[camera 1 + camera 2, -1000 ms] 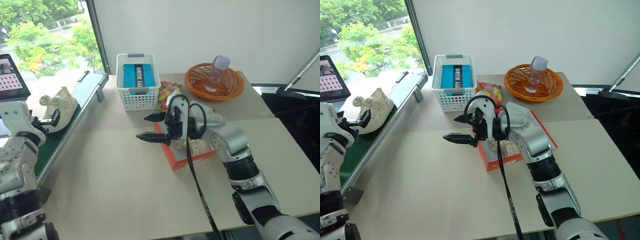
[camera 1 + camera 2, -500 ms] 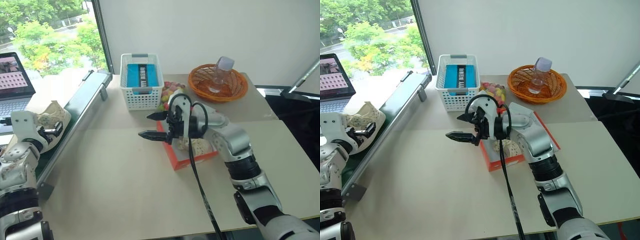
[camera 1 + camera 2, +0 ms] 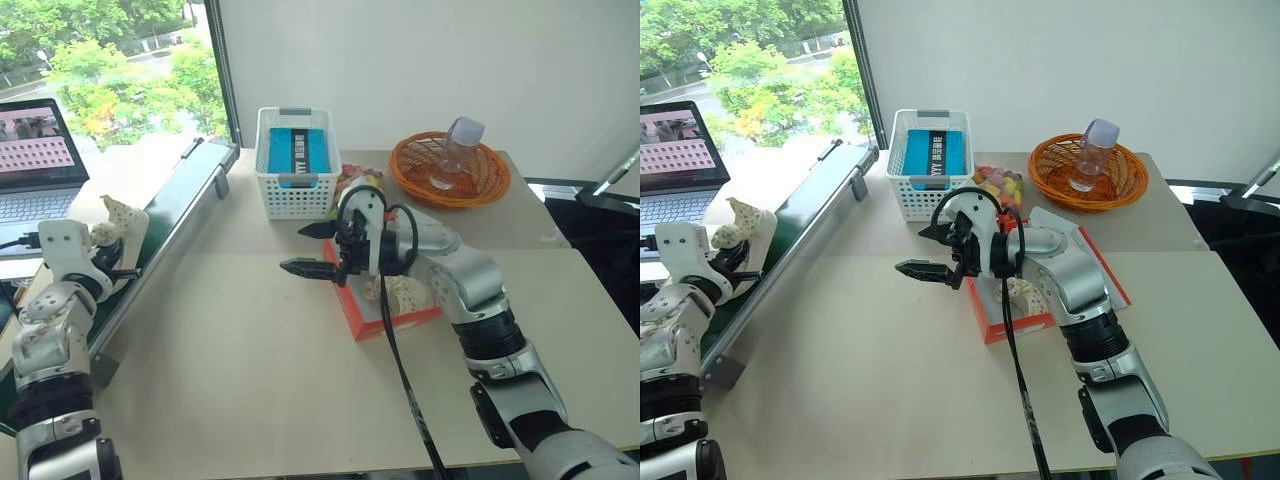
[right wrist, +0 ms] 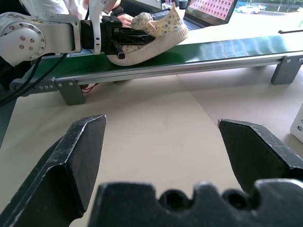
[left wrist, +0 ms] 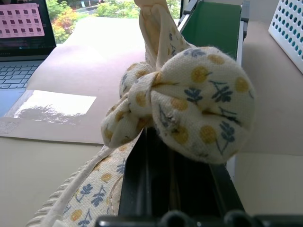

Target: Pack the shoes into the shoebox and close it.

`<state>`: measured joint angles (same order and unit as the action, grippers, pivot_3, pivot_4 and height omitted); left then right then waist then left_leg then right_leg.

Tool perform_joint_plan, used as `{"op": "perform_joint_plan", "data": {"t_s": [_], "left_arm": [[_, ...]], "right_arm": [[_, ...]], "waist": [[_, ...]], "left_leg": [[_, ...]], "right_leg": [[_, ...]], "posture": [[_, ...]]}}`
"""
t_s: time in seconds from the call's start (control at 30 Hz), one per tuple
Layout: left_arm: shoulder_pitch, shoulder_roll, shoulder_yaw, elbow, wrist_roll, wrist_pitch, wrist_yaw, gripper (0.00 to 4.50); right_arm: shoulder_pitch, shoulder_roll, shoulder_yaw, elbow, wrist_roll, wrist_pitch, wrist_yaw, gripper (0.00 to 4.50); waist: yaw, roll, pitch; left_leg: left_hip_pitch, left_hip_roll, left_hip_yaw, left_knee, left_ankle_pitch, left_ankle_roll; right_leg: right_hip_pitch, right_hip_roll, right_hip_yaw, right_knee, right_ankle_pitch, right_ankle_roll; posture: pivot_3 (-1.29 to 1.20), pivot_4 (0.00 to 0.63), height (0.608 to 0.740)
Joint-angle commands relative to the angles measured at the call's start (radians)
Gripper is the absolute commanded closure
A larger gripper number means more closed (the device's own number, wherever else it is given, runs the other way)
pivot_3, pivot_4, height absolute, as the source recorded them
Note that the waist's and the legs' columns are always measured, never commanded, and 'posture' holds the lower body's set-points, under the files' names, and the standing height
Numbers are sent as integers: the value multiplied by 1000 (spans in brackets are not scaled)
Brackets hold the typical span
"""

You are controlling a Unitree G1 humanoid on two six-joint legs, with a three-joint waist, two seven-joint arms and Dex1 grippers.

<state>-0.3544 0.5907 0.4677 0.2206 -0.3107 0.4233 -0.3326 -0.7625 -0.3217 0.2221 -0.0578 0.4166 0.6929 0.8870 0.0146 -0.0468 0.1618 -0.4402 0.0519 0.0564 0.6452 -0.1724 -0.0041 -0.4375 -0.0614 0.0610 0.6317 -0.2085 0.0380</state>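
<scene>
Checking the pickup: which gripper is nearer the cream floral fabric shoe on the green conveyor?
Left. The left gripper is shut on the shoe; the right gripper hovers open over the table, well away.

My left tool (image 5: 156, 179), matt black plastic, pinches a soft printed-cloth shoe (image 5: 189, 104) with ribbed rubbery sole; smooth matt bench (image 3: 240, 370); woven wicker basket (image 3: 450, 172), upper right; white plastic lattice basket (image 3: 295, 175).
</scene>
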Motion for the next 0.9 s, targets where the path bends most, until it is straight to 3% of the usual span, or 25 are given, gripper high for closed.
{"op": "perform_joint_plan", "data": {"t_s": [0.03, 0.33, 0.4, 0.5, 0.6, 0.9], "left_arm": [[-77, -12, -15, -136, -48, 16, 7, 4436], [-215, -67, -104, -344, -139, 176, 28, 4436], [-234, -99, -132, -392, -167, 212, 42, 4436], [-272, -195, -201, -480, -214, 280, 86, 4436], [-299, -251, -260, -532, -236, 322, 89, 4436], [-333, -357, -365, -527, -243, 326, 82, 4436]], "right_arm": [[-25, 2, -38, -34, 30, 13, -5, 0], [-48, 32, -95, -12, 75, 40, -37, 0], [-65, 69, -171, -3, 145, 86, -76, 0], [-150, 163, -400, 65, 329, 172, -250, 0], [-229, 212, -549, 128, 444, 214, -403, 0], [-260, 228, -633, 149, 570, 322, -628, 0]], "waist": [[-1, -1, 0], [-28, -2, 0], [-35, -2, 0], [-35, -3, 1], [-27, -3, 1], [-38, -3, 1]], "left_leg": [[0, 0, 0, 0, 0, 0], [-2, 0, 0, 0, 2, 3], [-2, 0, 0, 0, 2, 3], [-2, 0, -1, 0, 2, 4], [-3, 0, -2, 0, 3, 4], [-4, 0, -2, -1, 3, 5]], "right_leg": [[0, 0, 0, 0, 0, 0], [-1, 1, 0, -1, 0, 0], [-1, 1, 0, -1, 0, 0], [-1, 2, 0, 0, 0, 1], [-1, 1, 0, 0, 1, 2], [-1, 2, 1, -2, 1, 2]], "posture": [[0, 150, 740], [0, 150, 740], [0, 150, 740], [0, 150, 740], [0, 150, 740], [0, 150, 740]]}}
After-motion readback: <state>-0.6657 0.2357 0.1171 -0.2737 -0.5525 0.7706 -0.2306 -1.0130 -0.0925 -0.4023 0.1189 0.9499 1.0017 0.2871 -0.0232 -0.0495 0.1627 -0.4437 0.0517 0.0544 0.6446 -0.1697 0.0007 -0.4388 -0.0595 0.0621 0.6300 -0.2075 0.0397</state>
